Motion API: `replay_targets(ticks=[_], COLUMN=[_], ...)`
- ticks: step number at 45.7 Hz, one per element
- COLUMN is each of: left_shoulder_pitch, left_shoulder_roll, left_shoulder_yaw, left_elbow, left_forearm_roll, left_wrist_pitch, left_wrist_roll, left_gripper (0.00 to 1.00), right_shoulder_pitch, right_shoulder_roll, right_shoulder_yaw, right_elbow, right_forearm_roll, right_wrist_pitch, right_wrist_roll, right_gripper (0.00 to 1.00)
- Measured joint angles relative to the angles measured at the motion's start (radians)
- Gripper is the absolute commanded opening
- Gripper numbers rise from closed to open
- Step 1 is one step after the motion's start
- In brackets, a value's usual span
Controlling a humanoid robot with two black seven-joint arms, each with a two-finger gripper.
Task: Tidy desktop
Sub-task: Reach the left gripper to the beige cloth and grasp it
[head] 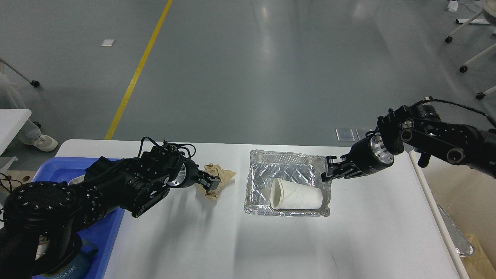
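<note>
The white desktop [174, 240] holds a crumpled brown paper [221, 175] left of centre and a foil tray [286, 166] at centre. A white paper cup [296, 197] lies on its side inside the foil tray, mouth to the left. My left gripper [209, 179] sits low at the paper's left side, its fingers spread around that edge. My right gripper [328, 172] is shut on the foil tray's right rim near its far corner.
A blue plastic tray [106, 232] sits at the desk's left edge, mostly covered by my left arm, with a dark mug [73, 267] at its near end. A cream bin [453, 193] stands past the desk's right edge, holding foil [461, 242].
</note>
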Motion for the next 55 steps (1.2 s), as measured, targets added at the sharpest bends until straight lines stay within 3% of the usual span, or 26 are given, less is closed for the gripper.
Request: replay_targets(ticks=[3, 7, 20, 42, 50, 55], left_shoulder_pitch=[0.004, 0.011, 0.024, -0.013, -0.07, -0.108], left_shoulder_roll=[-0.019, -0.039, -0.069, -0.044, 0.062, 0.123], left_shoulder_yaw=[0.024, 0.049, 0.098, 0.113, 0.11, 0.108], left_elbow=[0.02, 0.046, 0.078, 0.069, 0.036, -0.01], left_forearm_roll=[-0.001, -0.01, -0.047, -0.061, -0.109, -0.118], left_wrist_pitch=[0.008, 0.014, 0.0, -0.074, -0.155, -0.172], left_wrist_roll=[0.0, 0.0, -0.02, -0.143, -0.233, -0.25], left_gripper=[0.74, 0.62, 0.01, 0.0, 0.0, 0.0], right_shoulder_pitch=[0.0, 0.0, 0.0, 0.0, 0.0, 0.0], right_shoulder_roll=[-0.001, -0.003, -0.019, -0.029, -0.026, -0.021], right_shoulder_yaw=[0.0, 0.0, 0.001, 0.008, 0.012, 0.018], right_elbow=[0.001, 0.001, 0.005, 0.009, 0.003, 0.001], right_forearm_roll=[0.0, 0.0, 0.001, 0.001, 0.001, 0.001], right_wrist_pitch=[0.0, 0.0, 0.0, 0.0, 0.0, 0.0], right_wrist_roll=[0.0, 0.0, 0.0, 0.0, 0.0, 0.0], right_gripper=[0.0, 0.0, 0.0, 0.0, 0.0, 0.0])
